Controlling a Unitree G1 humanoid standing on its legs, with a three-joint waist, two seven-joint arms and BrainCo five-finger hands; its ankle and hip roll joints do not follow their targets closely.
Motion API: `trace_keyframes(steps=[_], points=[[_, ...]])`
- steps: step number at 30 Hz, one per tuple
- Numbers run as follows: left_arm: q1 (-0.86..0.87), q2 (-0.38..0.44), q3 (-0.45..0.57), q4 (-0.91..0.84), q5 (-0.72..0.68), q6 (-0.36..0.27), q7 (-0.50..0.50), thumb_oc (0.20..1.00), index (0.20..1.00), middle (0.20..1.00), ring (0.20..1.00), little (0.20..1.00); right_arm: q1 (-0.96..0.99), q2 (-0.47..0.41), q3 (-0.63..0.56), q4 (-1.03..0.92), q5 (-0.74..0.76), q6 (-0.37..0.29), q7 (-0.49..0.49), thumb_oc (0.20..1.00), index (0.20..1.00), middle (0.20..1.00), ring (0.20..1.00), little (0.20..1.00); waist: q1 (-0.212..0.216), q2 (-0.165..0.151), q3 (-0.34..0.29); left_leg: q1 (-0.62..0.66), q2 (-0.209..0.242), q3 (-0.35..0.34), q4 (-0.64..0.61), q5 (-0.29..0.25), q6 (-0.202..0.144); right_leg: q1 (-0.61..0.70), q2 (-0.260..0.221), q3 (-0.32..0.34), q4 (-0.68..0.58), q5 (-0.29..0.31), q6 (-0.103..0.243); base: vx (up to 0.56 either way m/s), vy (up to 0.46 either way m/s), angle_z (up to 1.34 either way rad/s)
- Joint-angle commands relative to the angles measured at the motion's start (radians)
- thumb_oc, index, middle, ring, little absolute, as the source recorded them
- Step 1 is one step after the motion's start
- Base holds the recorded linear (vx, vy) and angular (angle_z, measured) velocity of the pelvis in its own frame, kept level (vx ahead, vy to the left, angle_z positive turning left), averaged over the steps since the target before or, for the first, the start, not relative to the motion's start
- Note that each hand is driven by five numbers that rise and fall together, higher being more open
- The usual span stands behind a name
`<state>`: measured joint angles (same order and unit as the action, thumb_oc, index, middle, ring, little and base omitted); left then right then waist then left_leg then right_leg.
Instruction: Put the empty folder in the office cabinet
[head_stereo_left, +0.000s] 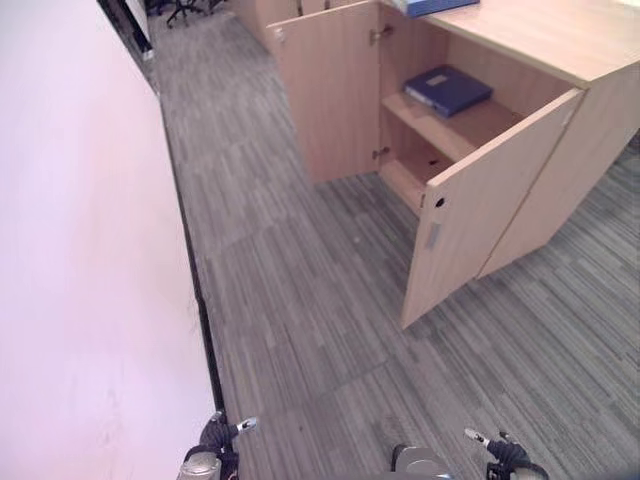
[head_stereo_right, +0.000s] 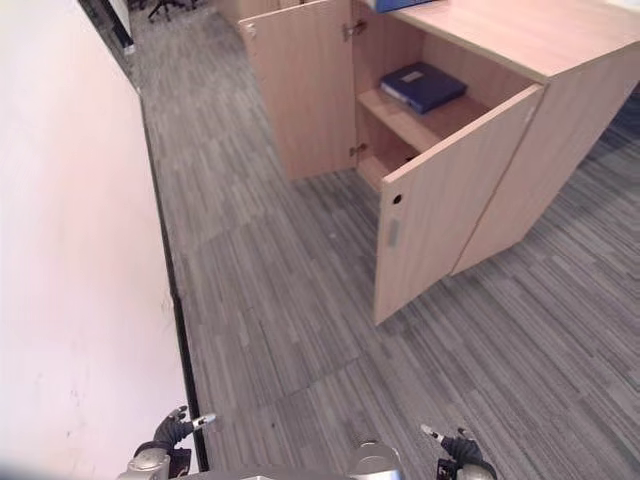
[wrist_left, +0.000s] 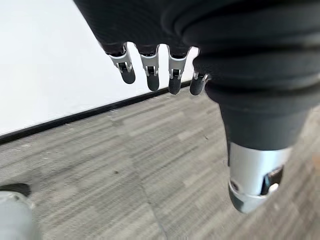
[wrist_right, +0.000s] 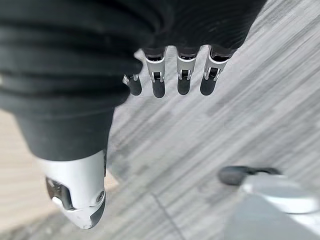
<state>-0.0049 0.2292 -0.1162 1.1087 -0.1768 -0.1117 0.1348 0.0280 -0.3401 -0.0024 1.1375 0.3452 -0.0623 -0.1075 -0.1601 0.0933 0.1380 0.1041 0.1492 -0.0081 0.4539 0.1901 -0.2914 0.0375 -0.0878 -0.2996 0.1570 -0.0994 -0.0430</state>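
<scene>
The folder (head_stereo_left: 447, 90) lies on the cabinet's (head_stereo_left: 520, 220) upper shelf, doors open. Both hands, left (wrist_left: 150, 65) and right (wrist_right: 175, 75), hang relaxed, holding nothing; closing the doors seems next.

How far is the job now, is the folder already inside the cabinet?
Looks done: a blue folder lies on the upper shelf of the cabinet, both doors open. In hand: nothing; the left hand and right hand hang open over the carpet. Left: perhaps closing the doors.
</scene>
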Motion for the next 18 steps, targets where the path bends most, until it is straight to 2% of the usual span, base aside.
trace_keyframes(steps=[1,3,5,7,8,9,10,11,12,14,18], points=[[-0.041,0.021,-0.023,-0.042,-0.026,-0.024,0.009,1.000,1.000,1.000,1.000,1.000,-0.017,-0.027,-0.016,-0.006,0.054,-0.011,0.000,1.000,1.000,1.000,1.000,1.000,0.013,-0.035,0.050,-0.012,0.021,0.059,0.050,-0.071,0.072,-0.014,-0.046,0.106,-0.178,0.090,0.118,0.30,-0.075,-0.34],[-0.036,0.017,-0.028,-0.049,-0.024,-0.024,0.004,1.000,1.000,1.000,1.000,1.000,-0.016,-0.030,-0.019,-0.013,0.064,-0.011,0.003,1.000,1.000,1.000,1.000,1.000,0.026,-0.039,0.061,-0.048,0.059,0.082,0.038,-0.075,0.088,0.021,-0.044,0.138,-0.177,0.065,0.121,0.29,-0.006,-0.25],[-0.028,0.016,-0.037,-0.060,-0.016,-0.022,0.000,1.000,1.000,1.000,1.000,1.000,-0.011,-0.031,-0.026,-0.022,0.074,-0.012,0.004,1.000,1.000,1.000,1.000,1.000,0.037,-0.037,0.066,-0.065,0.090,0.093,-0.072,-0.086,0.105,0.046,-0.042,0.172,-0.166,0.043,0.133,0.30,0.076,-0.57],[-0.025,0.016,-0.043,-0.067,-0.015,-0.024,0.005,1.000,1.000,1.000,1.000,1.000,-0.007,-0.031,-0.024,-0.040,0.079,-0.013,0.005,1.000,1.000,1.000,1.000,1.000,0.046,-0.023,0.067,-0.085,0.119,0.082,-0.210,-0.071,0.101,0.062,-0.039,0.210,-0.147,0.011,0.148,0.33,0.175,-0.66],[-0.022,0.016,-0.047,-0.073,-0.018,-0.027,0.007,1.000,1.000,1.000,1.000,1.000,-0.004,-0.029,-0.025,-0.045,0.082,-0.013,0.004,1.000,1.000,1.000,1.000,1.000,0.054,-0.009,0.068,-0.107,0.148,0.051,-0.336,-0.048,0.096,0.075,-0.039,0.246,-0.128,-0.018,0.156,0.32,0.171,-0.71],[-0.021,0.016,-0.047,-0.073,-0.018,-0.027,0.007,1.000,1.000,1.000,1.000,1.000,-0.003,-0.029,-0.025,-0.046,0.082,-0.013,0.004,1.000,1.000,1.000,1.000,1.000,0.056,-0.011,0.070,-0.099,0.147,0.055,-0.340,-0.048,0.096,0.078,-0.041,0.248,-0.125,-0.023,0.156,0.30,0.167,-1.08],[-0.020,0.015,-0.049,-0.076,-0.021,-0.029,0.009,1.000,1.000,1.000,1.000,1.000,-0.003,-0.028,-0.028,-0.045,0.087,-0.013,0.002,1.000,1.000,1.000,1.000,1.000,0.058,-0.004,0.071,-0.114,0.156,0.029,-0.378,-0.035,0.092,0.083,-0.041,0.268,-0.112,-0.034,0.158,0.33,0.164,-1.04],[-0.015,0.016,-0.051,-0.076,-0.027,-0.034,0.014,1.000,1.000,1.000,1.000,1.000,0.000,-0.027,-0.038,-0.040,0.096,-0.013,-0.004,1.000,1.000,1.000,1.000,1.000,0.070,0.003,0.076,-0.143,0.159,-0.054,-0.441,-0.014,0.087,0.096,-0.045,0.327,-0.080,-0.068,0.161,0.33,0.163,-1.12],[-0.014,0.016,-0.052,-0.076,-0.027,-0.035,0.014,1.000,1.000,1.000,1.000,1.000,0.001,-0.027,-0.038,-0.040,0.096,-0.013,-0.004,1.000,1.000,1.000,1.000,1.000,0.071,0.000,0.077,-0.137,0.156,-0.052,-0.443,-0.016,0.087,0.097,-0.048,0.328,-0.074,-0.075,0.161,0.36,0.153,-0.86],[-0.008,0.015,-0.050,-0.072,-0.031,-0.039,0.018,1.000,1.000,1.000,1.000,1.000,-0.002,-0.025,-0.045,-0.022,0.096,-0.011,-0.008,1.000,1.000,1.000,1.000,1.000,0.081,0.004,0.079,-0.172,0.159,-0.149,-0.476,0.004,0.078,0.107,-0.043,0.404,-0.050,-0.100,0.164,0.28,0.112,-0.95],[0.008,0.023,-0.036,-0.055,-0.037,-0.047,0.028,1.000,1.000,1.000,1.000,1.000,-0.010,-0.026,-0.050,-0.011,0.093,-0.011,-0.015,1.000,1.000,1.000,1.000,1.000,0.097,-0.007,0.078,-0.218,0.167,-0.268,-0.496,0.005,0.066,0.099,-0.043,0.545,0.005,-0.150,0.171,0.27,0.172,-1.25]])
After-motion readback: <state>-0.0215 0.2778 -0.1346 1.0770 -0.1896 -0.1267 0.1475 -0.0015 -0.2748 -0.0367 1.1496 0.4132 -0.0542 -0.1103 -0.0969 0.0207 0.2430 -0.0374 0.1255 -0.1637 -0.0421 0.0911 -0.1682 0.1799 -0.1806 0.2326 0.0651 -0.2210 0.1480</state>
